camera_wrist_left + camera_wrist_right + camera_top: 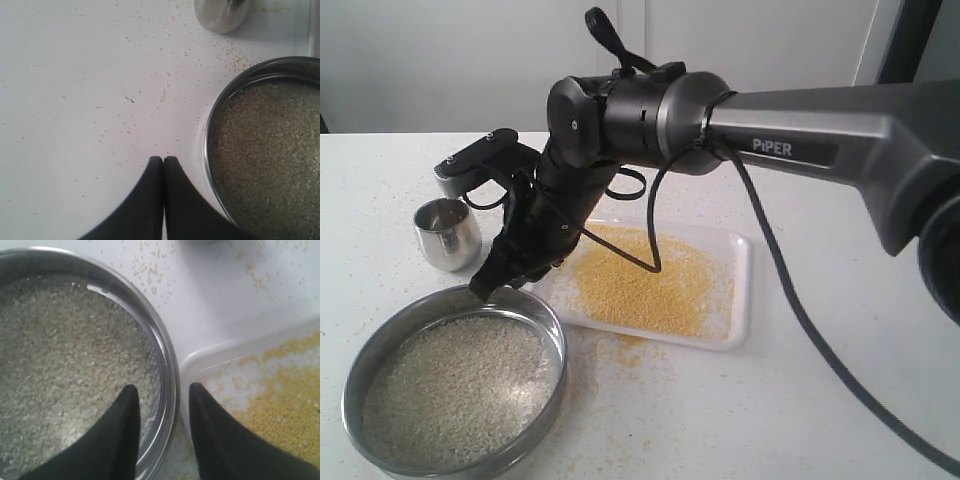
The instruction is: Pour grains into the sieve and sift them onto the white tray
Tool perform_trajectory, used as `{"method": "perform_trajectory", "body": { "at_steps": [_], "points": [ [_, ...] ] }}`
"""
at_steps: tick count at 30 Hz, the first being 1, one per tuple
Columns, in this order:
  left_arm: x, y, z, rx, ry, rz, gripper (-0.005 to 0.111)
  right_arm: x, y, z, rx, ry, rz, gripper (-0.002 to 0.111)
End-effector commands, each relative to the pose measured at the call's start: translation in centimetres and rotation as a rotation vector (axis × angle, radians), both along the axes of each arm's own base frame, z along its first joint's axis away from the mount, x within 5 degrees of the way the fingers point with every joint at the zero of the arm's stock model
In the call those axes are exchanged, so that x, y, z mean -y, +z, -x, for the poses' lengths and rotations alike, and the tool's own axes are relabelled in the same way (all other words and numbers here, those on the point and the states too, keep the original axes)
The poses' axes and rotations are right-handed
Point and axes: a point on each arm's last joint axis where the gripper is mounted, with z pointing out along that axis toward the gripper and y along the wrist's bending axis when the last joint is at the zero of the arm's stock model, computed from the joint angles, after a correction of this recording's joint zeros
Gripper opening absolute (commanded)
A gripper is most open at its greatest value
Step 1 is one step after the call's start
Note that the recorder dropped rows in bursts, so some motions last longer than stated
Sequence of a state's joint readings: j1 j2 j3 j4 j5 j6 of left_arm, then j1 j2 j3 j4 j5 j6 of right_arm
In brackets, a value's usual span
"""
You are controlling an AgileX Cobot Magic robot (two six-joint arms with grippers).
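The sieve (556, 345) stands on the table at the front left, holding the off-white rice-like grains (450, 390). Fine yellow grains (650, 285) lie spread on the white tray (741, 290) just behind and right of it. My right gripper (483, 287) reaches across to the sieve's far rim (169, 365) and is open (162, 387). One finger is over the grains (60, 355) inside, the other outside by the tray's corner (200, 356). My left gripper (163, 159) is shut and empty over bare table beside the sieve (209, 130); the exterior view does not show it.
A small empty steel cup (448, 235) stands upright behind the sieve, left of the tray, and shows in the left wrist view (222, 15). Loose yellow granules are scattered on the table (630, 350) between the sieve and the tray. The right arm spans the scene above the tray.
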State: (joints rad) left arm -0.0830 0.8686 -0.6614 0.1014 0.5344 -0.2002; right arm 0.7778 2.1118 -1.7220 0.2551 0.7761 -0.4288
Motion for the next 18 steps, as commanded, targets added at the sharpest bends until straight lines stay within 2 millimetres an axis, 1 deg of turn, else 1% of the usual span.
{"method": "perform_trajectory", "body": {
  "at_steps": [1, 2, 3, 4, 6, 7, 8, 9, 12, 13, 18],
  "points": [
    [0.0, 0.0, 0.2, -0.003, 0.002, 0.005, 0.0, 1.4, 2.0, 0.6, -0.024, -0.035, 0.057, 0.004],
    [0.0, 0.0, 0.2, -0.003, 0.002, 0.005, 0.0, 2.2, 2.3, 0.3, -0.055, -0.075, 0.068, 0.0],
    [0.0, 0.0, 0.2, -0.003, 0.002, 0.005, 0.0, 2.6, 2.4, 0.1, -0.07, -0.098, 0.073, 0.0],
    [0.0, 0.0, 0.2, -0.003, 0.002, 0.005, 0.0, 3.7, 2.5, -0.4, -0.107, -0.148, 0.085, 0.0],
    [0.0, 0.0, 0.2, -0.003, 0.002, 0.005, 0.0, 5.3, 2.8, -0.7, -0.13, -0.182, 0.101, 0.0],
    [0.0, 0.0, 0.2, -0.003, 0.002, 0.005, 0.0, 6.5, 3.0, -0.9, -0.131, -0.206, 0.103, 0.0],
    [0.0, 0.0, 0.2, -0.003, 0.002, 0.005, 0.0, 7.4, 3.0, -0.9, -0.136, -0.223, 0.106, 0.0],
    [0.0, 0.0, 0.2, -0.003, 0.002, 0.005, 0.0, 8.8, 3.1, -1.0, -0.137, -0.254, 0.104, 0.0],
    [0.0, 0.0, 0.2, -0.003, 0.002, 0.005, 0.0, 12.3, 3.6, -1.0, -0.122, -0.326, 0.105, 0.0],
    [0.0, 0.0, 0.2, -0.003, 0.002, 0.005, 0.0, 13.8, 4.0, -1.0, -0.107, -0.353, 0.108, 0.0],
    [0.0, 0.0, 0.2, -0.003, 0.002, 0.005, 0.0, 18.2, 4.4, -1.0, -0.106, -0.452, 0.119, 0.0]
  ]
}}
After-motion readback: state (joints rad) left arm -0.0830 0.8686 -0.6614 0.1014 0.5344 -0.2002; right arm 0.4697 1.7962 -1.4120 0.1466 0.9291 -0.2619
